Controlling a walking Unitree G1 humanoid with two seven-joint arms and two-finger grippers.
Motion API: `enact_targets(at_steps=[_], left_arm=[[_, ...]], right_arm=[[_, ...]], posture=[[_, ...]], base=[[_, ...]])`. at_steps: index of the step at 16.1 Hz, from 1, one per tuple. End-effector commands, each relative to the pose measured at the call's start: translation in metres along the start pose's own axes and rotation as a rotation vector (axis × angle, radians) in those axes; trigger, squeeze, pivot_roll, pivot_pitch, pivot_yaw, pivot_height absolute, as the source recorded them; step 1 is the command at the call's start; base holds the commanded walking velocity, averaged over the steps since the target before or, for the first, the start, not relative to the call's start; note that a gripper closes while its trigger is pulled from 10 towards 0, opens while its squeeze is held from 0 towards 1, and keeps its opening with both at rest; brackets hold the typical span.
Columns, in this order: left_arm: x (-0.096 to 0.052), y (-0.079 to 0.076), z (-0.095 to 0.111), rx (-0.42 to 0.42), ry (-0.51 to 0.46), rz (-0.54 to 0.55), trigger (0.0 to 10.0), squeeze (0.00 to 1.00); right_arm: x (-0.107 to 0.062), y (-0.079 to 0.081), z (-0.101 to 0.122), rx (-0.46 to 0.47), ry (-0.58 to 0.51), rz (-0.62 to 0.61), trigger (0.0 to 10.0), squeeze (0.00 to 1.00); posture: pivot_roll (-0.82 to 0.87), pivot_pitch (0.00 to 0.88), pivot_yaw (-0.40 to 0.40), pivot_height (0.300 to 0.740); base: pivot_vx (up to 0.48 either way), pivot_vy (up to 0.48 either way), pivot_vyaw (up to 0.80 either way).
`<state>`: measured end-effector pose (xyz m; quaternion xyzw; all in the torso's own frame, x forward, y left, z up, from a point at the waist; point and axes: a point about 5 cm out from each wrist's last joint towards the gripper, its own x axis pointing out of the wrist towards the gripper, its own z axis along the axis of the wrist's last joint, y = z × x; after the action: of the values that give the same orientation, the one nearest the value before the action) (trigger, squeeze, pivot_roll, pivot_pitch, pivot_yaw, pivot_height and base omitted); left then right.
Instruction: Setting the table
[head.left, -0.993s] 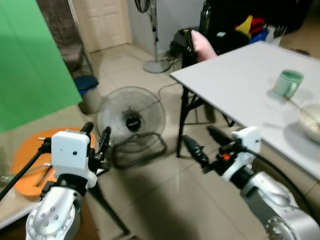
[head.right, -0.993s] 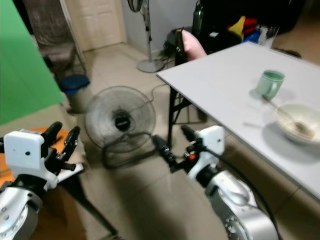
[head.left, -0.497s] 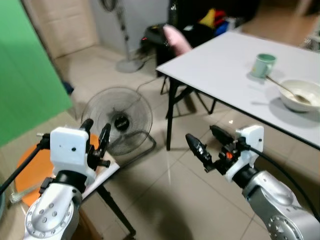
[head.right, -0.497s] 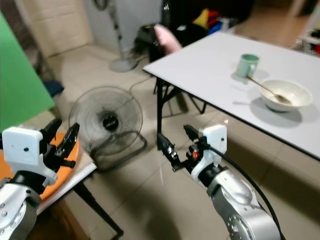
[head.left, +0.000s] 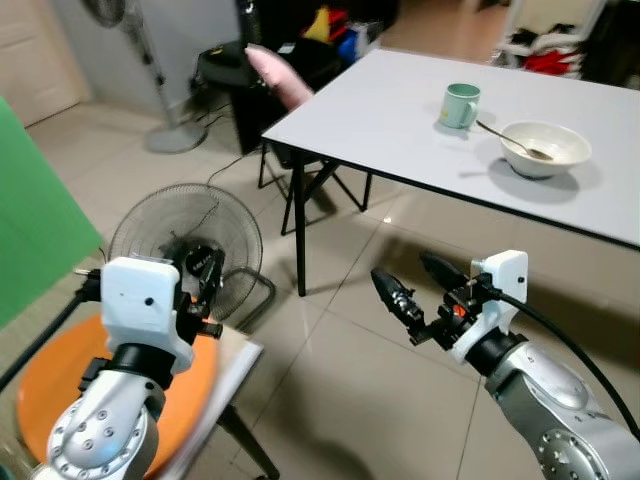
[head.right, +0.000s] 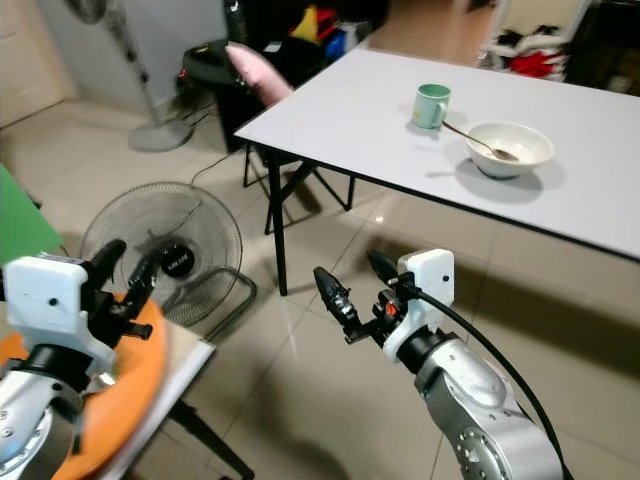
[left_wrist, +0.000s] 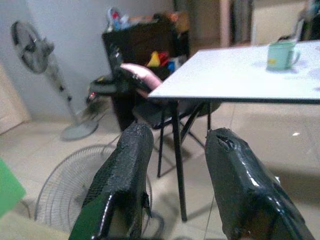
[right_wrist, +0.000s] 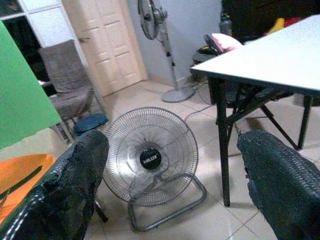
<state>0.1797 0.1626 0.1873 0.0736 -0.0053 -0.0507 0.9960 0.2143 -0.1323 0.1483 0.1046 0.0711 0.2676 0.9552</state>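
Observation:
A white table (head.left: 400, 110) stands ahead to the right. On it a green mug (head.left: 460, 105) sits beside a white bowl (head.left: 545, 148) with a spoon (head.left: 500, 135) resting in it. An orange plate (head.left: 60, 390) lies on a small white stand low at my left. My left gripper (head.left: 203, 272) is open and empty just above the plate's far edge, its black fingers (left_wrist: 130, 165) apart. My right gripper (head.left: 415, 285) is open wide over the tiled floor, short of the table, holding nothing.
A round floor fan (head.left: 185, 235) sits beyond the left gripper, and a standing fan (head.left: 150, 60) behind it. A black chair with a pink cushion (head.left: 278, 75) is at the table's far corner. A green screen (head.left: 30, 230) is on the left. Tiled floor (head.left: 340, 380) lies open below.
The whole view has swung right and more of the table is in view, so mug and bowl show fully. The orange plate now lies under the left gripper. Both arms keep their pose.

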Motion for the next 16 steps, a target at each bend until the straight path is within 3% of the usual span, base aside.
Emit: enact_targets(at_steps=[1, 4, 9, 16], left_arm=[[-0.0015, 0.0023, -0.0022, 0.012, 0.019, 0.009, 10.0, 0.0], [-0.0028, 0.0002, 0.0005, 0.067, 0.006, -0.014, 10.0, 0.0], [-0.0044, 0.0004, 0.0001, 0.051, 0.009, -0.006, 10.0, 0.0], [-0.002, 0.0032, -0.0087, 0.051, 0.056, 0.013, 10.0, 0.0]], right_arm=[[0.0015, 0.0053, 0.0015, 0.006, -0.007, 0.024, 10.0, 0.0], [0.0009, 0.0053, 0.0009, 0.008, -0.006, 0.023, 10.0, 0.0], [0.0006, 0.0071, 0.0007, 0.009, -0.006, 0.044, 10.0, 0.0], [0.0017, 0.0075, 0.0022, -0.012, -0.01, 0.034, 10.0, 0.0]], posture=[[-0.03, 0.016, 0.045, 0.74], [-0.03, 0.018, 0.046, 0.74], [-0.02, 0.019, 0.045, 0.74], [-0.03, 0.02, 0.046, 0.74]], base=[[0.0, 0.319, -0.49], [0.0, 0.0, 0.0], [0.0, -0.48, 0.0], [0.0, 0.0, 0.0]])
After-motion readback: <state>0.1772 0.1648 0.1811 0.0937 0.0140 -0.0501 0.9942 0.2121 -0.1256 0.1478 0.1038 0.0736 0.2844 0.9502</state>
